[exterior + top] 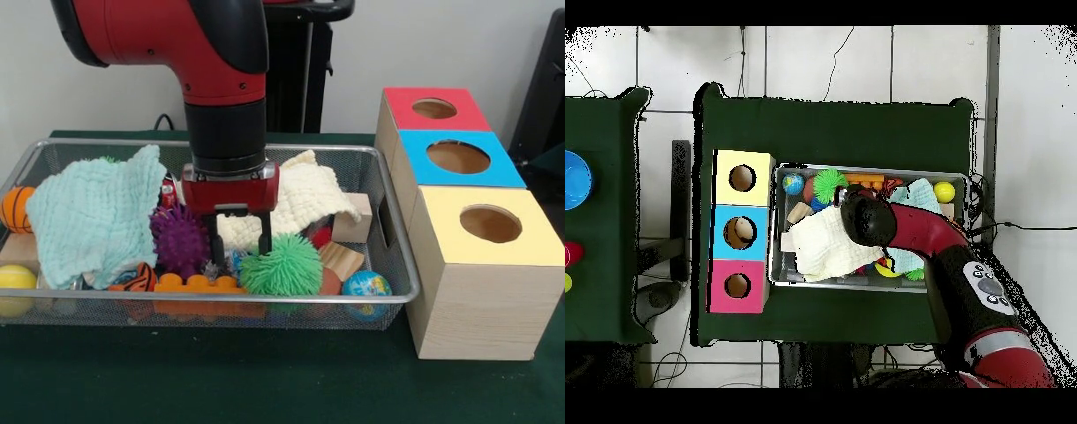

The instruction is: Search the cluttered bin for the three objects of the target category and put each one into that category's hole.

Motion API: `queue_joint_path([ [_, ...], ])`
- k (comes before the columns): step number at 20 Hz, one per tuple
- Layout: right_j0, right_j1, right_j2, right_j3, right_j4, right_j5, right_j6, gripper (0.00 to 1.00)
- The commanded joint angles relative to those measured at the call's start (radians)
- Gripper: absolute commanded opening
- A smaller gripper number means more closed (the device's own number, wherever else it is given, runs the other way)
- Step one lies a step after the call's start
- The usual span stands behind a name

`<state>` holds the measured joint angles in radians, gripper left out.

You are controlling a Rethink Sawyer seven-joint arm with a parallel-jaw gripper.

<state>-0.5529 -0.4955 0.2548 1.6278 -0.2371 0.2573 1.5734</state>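
Across the front view from 9 o'clock to 3 o'clock: an orange ball (15, 208) and a yellow ball (16, 277) sit at the left end of the silver wire-mesh bin (388, 299), then a pale mint knitted cloth (97, 216), a purple spiky ball (179, 240), an orange toy brick (198, 284), a green fuzzy pom-pom ball (282, 267), a cream waffle cloth (305, 201), pale wooden blocks (341, 260) and a small globe ball (365, 284).

The red and black gripper (239, 252) hangs low over the bin's middle, its two black fingers fully open and nothing held between them; the tips reach down between the purple ball and the green one.

Risks: closing here may pinch the wrong thing, or catch soft spikes that slip free on lifting. The cream cloth just behind could snag and drag.

The round hole in the blue-topped pale wooden box (458, 156) lies at 3 o'clock, outside the bin, middle of three; a loosely held object could drop on the way or land in a neighbouring hole.
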Motion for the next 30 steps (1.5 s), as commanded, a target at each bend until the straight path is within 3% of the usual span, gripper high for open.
queue_joint_path([
  [1,-0.023,0.035,0.032,0.043,-0.007,-0.024,0.114,1.00],
  [13,-0.005,0.005,0.020,0.080,0.009,-0.023,0.149,1.00],
  [21,0.020,0.007,-0.023,0.161,-0.010,-0.125,0.202,1.00],
  [30,0.008,0.053,-0.016,0.122,-0.005,-0.143,0.159,1.00],
])
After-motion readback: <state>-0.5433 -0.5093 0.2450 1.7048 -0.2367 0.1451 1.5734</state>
